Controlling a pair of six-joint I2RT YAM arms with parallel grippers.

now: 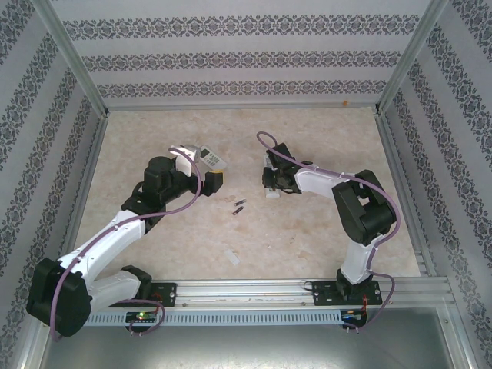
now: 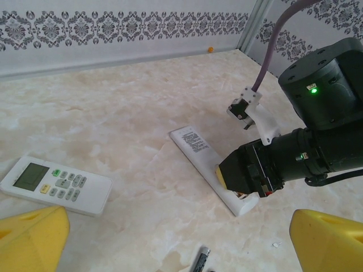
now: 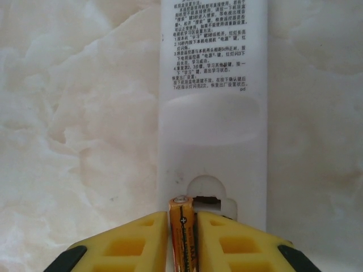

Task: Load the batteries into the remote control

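Partly hidden under the right gripper, the face-down remote's near end is hard to read; that gripper clamps one battery, orange-gold with black print, its tip at that end. Two more batteries lie loose on the table between the arms, and the left gripper stands spread wide near a second remote. The table is pale marble-look, with patterned walls around.

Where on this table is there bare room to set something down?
Bare: the table along the back wall, and its near middle around a small white piece. Crowded: the centre, around the keypad remote, the face-down remote and the batteries.
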